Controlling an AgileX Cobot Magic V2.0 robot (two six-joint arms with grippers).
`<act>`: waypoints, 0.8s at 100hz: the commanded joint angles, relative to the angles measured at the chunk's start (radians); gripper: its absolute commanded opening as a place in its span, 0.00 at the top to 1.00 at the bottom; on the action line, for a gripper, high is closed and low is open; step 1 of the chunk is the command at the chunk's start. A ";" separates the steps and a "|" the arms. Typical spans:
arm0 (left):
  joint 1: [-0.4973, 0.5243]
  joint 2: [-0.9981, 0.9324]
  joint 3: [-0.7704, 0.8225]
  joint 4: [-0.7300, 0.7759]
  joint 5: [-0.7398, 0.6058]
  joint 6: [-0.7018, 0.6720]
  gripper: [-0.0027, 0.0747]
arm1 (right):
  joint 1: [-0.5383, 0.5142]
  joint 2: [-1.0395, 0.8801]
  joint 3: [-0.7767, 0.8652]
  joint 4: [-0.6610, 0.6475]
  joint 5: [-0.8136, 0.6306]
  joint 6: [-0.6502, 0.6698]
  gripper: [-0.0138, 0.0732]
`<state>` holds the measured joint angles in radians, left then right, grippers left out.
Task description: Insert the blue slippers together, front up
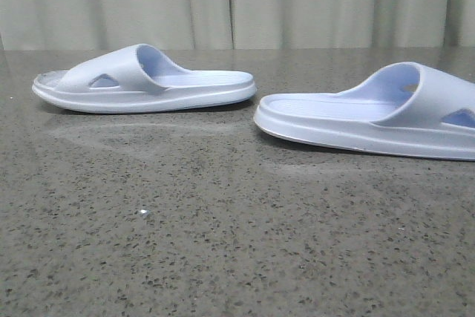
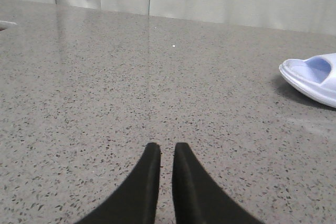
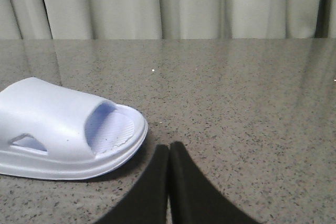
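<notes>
Nearest in each wrist view are the grippers themselves, both low over the speckled stone table (image 1: pixel 223 243) and both empty; the left gripper (image 2: pixel 167 153) has its dark fingers drawn almost together with only a thin slit between the tips, holding nothing, and the right gripper (image 3: pixel 169 153) has its fingers pressed tip to tip, likewise holding nothing. Just beyond the right gripper lies the right slipper (image 3: pixel 63 129), sole down, its open toe end turned toward the fingers; in the front view this same slipper (image 1: pixel 371 113) runs off the right edge of the frame. The left slipper (image 1: pixel 145 79) sits farther back and to the left, also flat on its sole; the left wrist view catches only the tip of a slipper (image 2: pixel 315 77) off to one side. The two lie heel toward heel, well apart; behind them hangs a pale curtain (image 1: pixel 237 1). By this showing nothing of the task is done yet: neither slipper is gripped, lifted or tucked into the other, so grasping, bringing together and nesting front up all appear to remain.
</notes>
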<state>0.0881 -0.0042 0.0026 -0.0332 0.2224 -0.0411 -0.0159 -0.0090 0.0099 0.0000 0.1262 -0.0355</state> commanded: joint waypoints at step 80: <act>0.001 -0.028 0.009 -0.008 -0.149 -0.007 0.95 | -0.002 -0.021 0.022 -0.008 -0.082 0.003 0.93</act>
<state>0.0881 -0.0042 0.0026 -0.0332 0.1613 -0.0411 -0.0159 -0.0090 0.0099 0.0000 0.1262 -0.0355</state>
